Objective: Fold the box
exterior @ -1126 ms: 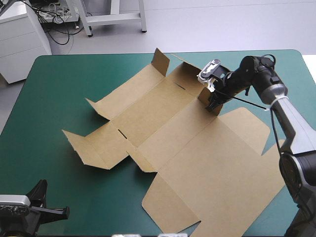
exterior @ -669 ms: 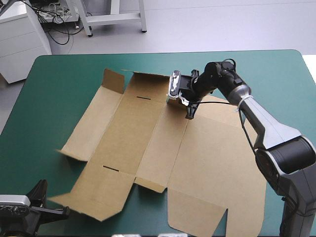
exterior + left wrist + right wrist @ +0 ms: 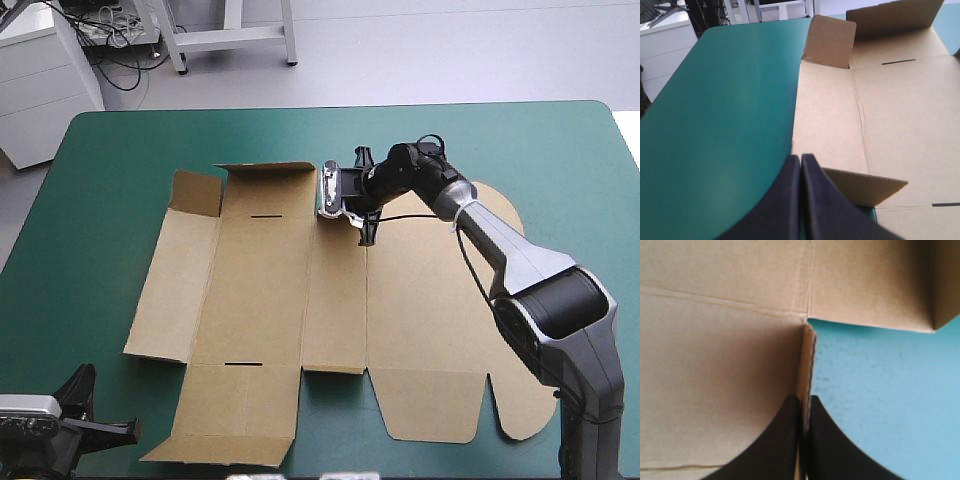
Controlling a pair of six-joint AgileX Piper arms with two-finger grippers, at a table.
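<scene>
The brown box (image 3: 330, 300) lies as a flat cut sheet across the middle of the table. Two short flaps stand up along its far left side (image 3: 197, 192). My right gripper (image 3: 365, 218) is at the sheet's far edge, its arm reaching in from the right. In the right wrist view the black fingers (image 3: 805, 401) are all but shut, with the edge of the box (image 3: 715, 350) pinched between them. My left gripper (image 3: 78, 392) rests shut near the table's front left corner. In its own view, the gripper (image 3: 801, 159) points at the box (image 3: 900, 115), just short of a raised flap (image 3: 865, 186).
The teal-green cover (image 3: 100, 200) shows wide to the left of the box and along the far edge. The sheet's near flaps reach close to the table's front edge (image 3: 220, 450).
The right gripper has swung left while holding the box's edge. The sheet has turned with it, from lying diagonally to lying square with the table. The left arm has stayed still.
</scene>
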